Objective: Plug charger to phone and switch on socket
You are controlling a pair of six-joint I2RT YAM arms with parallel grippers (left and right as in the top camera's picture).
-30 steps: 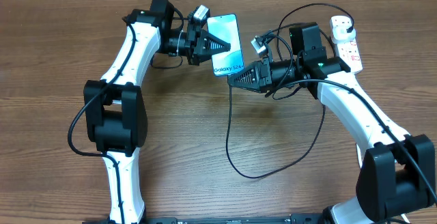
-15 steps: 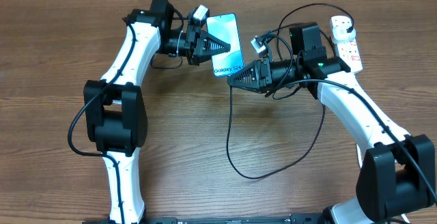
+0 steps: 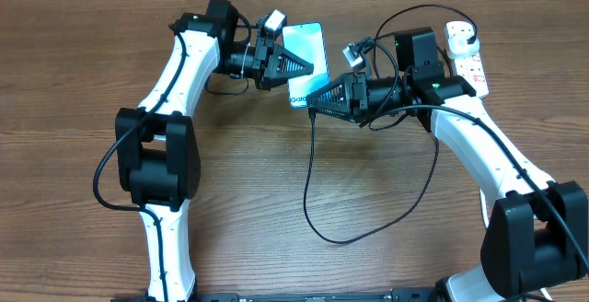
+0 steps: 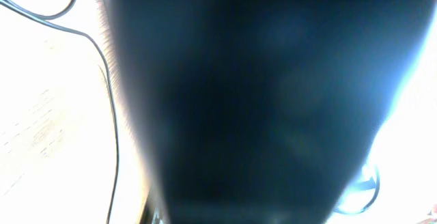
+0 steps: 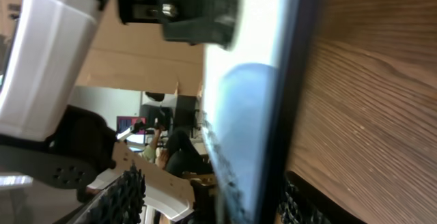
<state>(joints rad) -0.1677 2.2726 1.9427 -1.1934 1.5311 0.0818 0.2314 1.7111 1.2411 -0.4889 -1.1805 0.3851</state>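
The left gripper [image 3: 302, 63] is clamped on the phone [image 3: 311, 39], which it holds close to the desk's [image 3: 74, 201] far edge, about midway along it, with the screen facing up. In the left wrist view a dark blur fills the middle, so nothing of the grip shows there.

The right gripper [image 3: 315, 107] sits at the phone's near end. In the right wrist view its ribbed pads [image 5: 126, 191] stand well apart, with the phone's [image 5: 239, 115] edge running up between them. It grips nothing that can be seen.

The charger [image 3: 309, 182] drops from under the right gripper's tip and loops toward the near edge. It then climbs back up past the right arm. Whether its tip is in the phone cannot be told.

The socket [image 3: 473, 66] lies near the far right corner, with a white plug at its far end.
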